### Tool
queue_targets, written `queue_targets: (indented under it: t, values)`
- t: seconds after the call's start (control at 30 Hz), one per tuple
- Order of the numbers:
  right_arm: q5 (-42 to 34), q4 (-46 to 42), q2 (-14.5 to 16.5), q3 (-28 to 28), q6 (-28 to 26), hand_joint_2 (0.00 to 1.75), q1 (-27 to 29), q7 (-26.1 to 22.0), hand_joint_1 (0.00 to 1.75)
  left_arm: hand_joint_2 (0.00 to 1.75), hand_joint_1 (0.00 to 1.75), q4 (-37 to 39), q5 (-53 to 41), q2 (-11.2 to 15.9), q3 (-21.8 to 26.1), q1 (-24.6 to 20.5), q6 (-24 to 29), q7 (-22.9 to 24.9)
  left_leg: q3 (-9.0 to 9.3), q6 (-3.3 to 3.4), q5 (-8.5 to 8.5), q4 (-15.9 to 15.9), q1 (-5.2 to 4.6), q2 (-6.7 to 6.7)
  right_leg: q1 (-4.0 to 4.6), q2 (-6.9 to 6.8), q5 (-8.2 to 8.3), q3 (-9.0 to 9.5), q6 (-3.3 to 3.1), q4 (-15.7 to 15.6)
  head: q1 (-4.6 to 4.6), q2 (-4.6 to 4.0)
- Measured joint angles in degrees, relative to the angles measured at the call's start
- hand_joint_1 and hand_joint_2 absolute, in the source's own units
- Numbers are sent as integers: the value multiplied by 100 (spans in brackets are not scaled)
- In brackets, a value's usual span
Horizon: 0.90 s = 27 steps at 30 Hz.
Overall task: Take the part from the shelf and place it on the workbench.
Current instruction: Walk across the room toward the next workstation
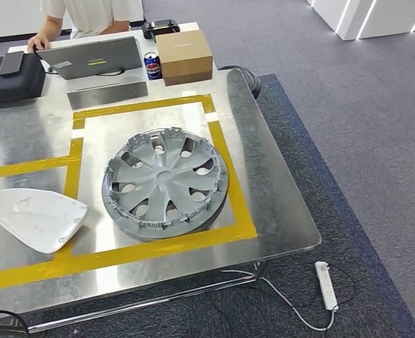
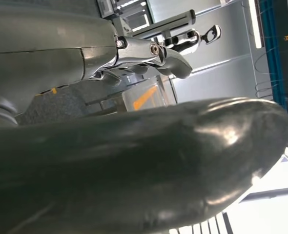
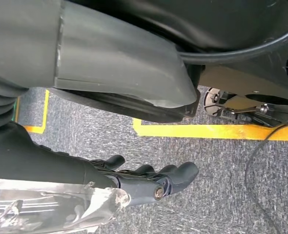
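Note:
A grey wheel cover [image 1: 164, 182] lies flat on the metal workbench [image 1: 271, 197], inside a square of yellow tape [image 1: 232, 169]. A white shell-shaped part [image 1: 35, 218] lies to its left, across the tape line. My left hand [image 2: 154, 51] hangs with its fingers stretched out and nothing in them, the thick thumb [image 2: 142, 165] close to the camera. My right hand [image 3: 150, 178] hangs over grey carpet with its fingers straight and holds nothing.
At the bench's far end stand a brown box [image 1: 184, 56], a drink can [image 1: 152, 65], a laptop [image 1: 91, 58] and a black case [image 1: 11, 77]; a person [image 1: 88, 14] sits behind them. A white power strip [image 1: 326, 284] with its cable lies on the carpet at the right.

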Motion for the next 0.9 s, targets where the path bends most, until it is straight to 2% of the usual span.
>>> queue_targets:
  t: [0.3,0.43,0.57,0.6,0.63,0.7,0.73,0.77,0.8,0.83,0.87,0.9]
  values:
    - [-61,1,0,0,-4,0,6,-36,0,0,0,-155,104,-235,332,-166,-294,0,0,44,-30,28,-28,0,-34,-1,-7,13,24,-4,-1,0]
    - [-72,2,0,0,-8,0,9,-49,0,0,0,-215,123,-322,440,-216,-312,-1,-3,102,-70,76,-52,0,-58,-1,-23,37,73,-10,0,0]
    - [-74,2,0,0,-13,0,7,-54,0,0,0,-256,128,-351,469,-228,-319,-2,26,192,-86,61,-54,1,-68,-10,-47,80,155,-42,1,0]
    - [-74,2,0,0,-14,0,5,-54,0,0,0,-269,128,-355,470,-229,-319,-2,48,219,-77,33,-41,4,-59,-22,-114,43,164,45,9,0]
    - [-74,3,0,0,-15,0,3,-54,0,0,0,-281,129,-362,470,-230,-319,-2,71,243,-68,6,-30,6,-49,-34,-245,-59,162,263,17,0]
    - [-75,4,0,0,-16,0,4,-62,0,0,0,-291,130,-389,471,-231,-319,-2,89,274,-79,0,-35,15,-25,-50,-622,-435,141,1021,28,0]
    - [-75,4,0,0,-17,0,-1,-69,0,0,0,-291,131,-405,474,-232,-319,-2,94,282,-86,1,-45,18,-13,-50,-756,-627,131,1398,28,0]
    - [-76,4,0,-1,-19,0,-7,-73,0,0,0,-291,131,-421,476,-233,-319,-2,103,285,-97,2,-53,21,1,-50,-786,-746,122,1623,27,0]
    - [-76,4,0,-1,-20,0,-13,-74,0,0,0,-291,131,-433,478,-234,-319,-2,119,281,-108,5,-58,20,12,-50,-688,-751,107,1619,28,0]
    - [-78,4,0,-1,-20,0,-17,-66,0,0,0,-291,131,-442,480,-235,-319,-2,141,270,-124,9,-60,14,19,-51,-495,-644,86,1391,28,0]
    - [-78,5,0,-2,-20,0,-13,-57,0,0,0,-291,131,-449,480,-236,-319,-2,165,253,-144,15,-61,5,23,-51,-269,-454,62,1004,30,0]
    - [-79,5,-1,-1,-20,0,-9,-51,0,0,0,-291,131,-454,482,-235,-319,-2,178,228,-163,24,-65,-3,31,-50,-117,-238,38,609,29,0]
